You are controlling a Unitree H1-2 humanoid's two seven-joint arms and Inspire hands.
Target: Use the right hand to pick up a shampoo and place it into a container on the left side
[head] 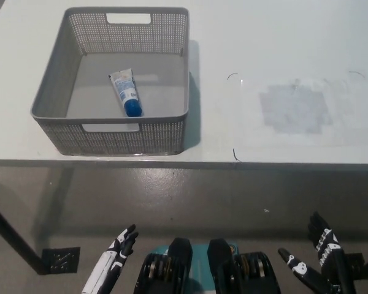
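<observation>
A white shampoo tube with a blue cap [126, 92] lies on the floor of the grey mesh basket [61, 131] at the table's left. My black right hand [316, 263] hangs low at the bottom right, below the table's front edge, open with fingers spread and holding nothing. My white left hand [113, 263] rests at the bottom left, also below the table, with its fingers apart and empty.
The white table [276, 37] runs across the upper picture, with a faint grey patch [293, 108] on its right part. A dark table leg [9, 239] slants across the floor at the lower left.
</observation>
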